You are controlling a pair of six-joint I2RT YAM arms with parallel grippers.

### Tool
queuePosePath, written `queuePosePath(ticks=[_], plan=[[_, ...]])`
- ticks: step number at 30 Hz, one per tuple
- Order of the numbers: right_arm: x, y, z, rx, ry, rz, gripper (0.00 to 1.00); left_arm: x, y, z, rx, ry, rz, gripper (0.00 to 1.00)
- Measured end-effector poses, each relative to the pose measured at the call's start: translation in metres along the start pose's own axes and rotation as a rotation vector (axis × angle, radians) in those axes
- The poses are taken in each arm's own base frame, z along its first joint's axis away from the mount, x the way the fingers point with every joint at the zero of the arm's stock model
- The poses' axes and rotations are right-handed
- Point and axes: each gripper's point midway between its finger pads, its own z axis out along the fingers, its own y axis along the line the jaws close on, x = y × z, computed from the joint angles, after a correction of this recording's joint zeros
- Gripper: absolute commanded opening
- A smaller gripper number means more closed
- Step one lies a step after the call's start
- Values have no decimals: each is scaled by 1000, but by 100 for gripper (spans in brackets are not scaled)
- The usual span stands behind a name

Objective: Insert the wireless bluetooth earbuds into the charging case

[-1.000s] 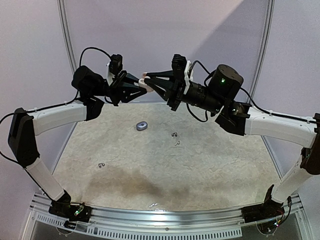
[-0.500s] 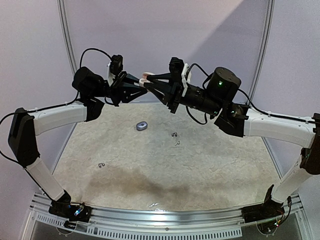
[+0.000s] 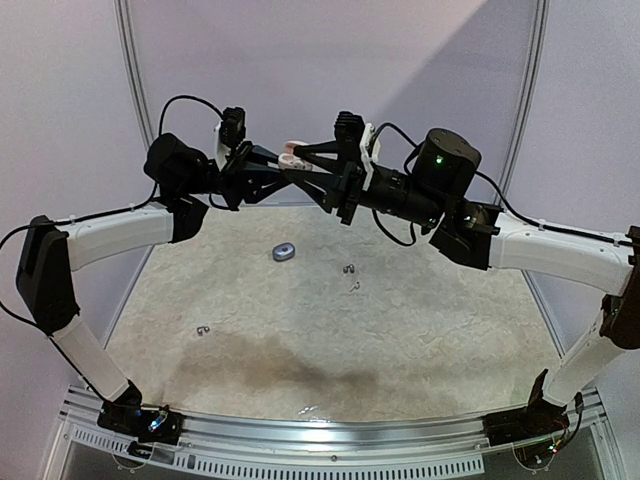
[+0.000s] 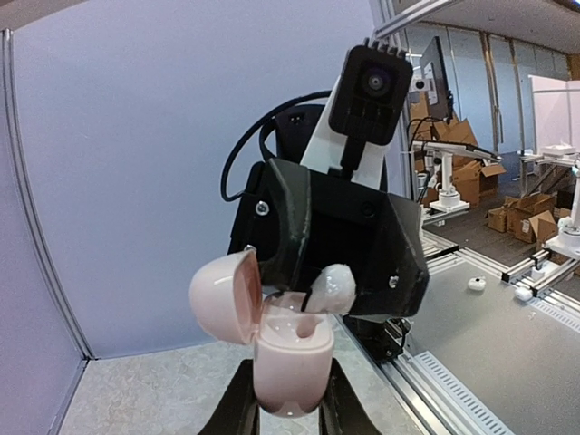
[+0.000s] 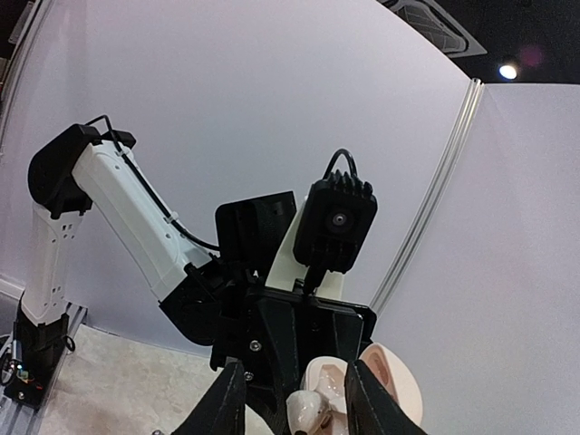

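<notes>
- A whitish earbud [image 4: 333, 288] sits at the open top of the pink case [image 4: 290, 353], leaning toward 2 o'clock in the left wrist view. Whether it is fully seated cannot be told.
- The case stands upright in that view, its lid [image 4: 227, 297] swung open toward 10 o'clock.
- The left gripper [image 4: 288, 385] is clenched on the case's lower body, one finger on each side.
- The right gripper [image 5: 295, 376] meets it from 3 o'clock in the top view. Its jaws are parted, with one finger on each side of the earbud and a gap showing on both sides in the right wrist view, so the earbud is not pinched.
- Both grippers meet in the air at 12 o'clock, above the far edge of the table [image 3: 420, 350].
- A grey case [image 3: 284, 252] lies on the table toward 11 o'clock from its middle.
- Two tiny dark pieces [image 3: 349, 267] lie near each other toward 12 o'clock.
- A third piece [image 3: 203, 331] lies well apart at 9 o'clock. All three are too small to make out.
</notes>
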Motion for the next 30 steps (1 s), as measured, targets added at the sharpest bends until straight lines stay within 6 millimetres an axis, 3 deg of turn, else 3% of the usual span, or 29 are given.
queuePosePath(ticks=[9,19,22,26,30], plan=[[-1,0,1,-11,26,-16,45,0,3,-1,-15,-3,-8,0],[-26,-7,1,-14,-5,-44,47,7,4,-2,-25,5,-34,0],[-33,-2,-2,-44,-19,-39,37,8,6,-2,-31,5,-38,0],[-42,3,-9,-76,-14,-30,1,9,10,-3,-54,3,-41,0],[-43,4,-14,-90,22,0,0,11,15,-3,-82,0,-42,0]])
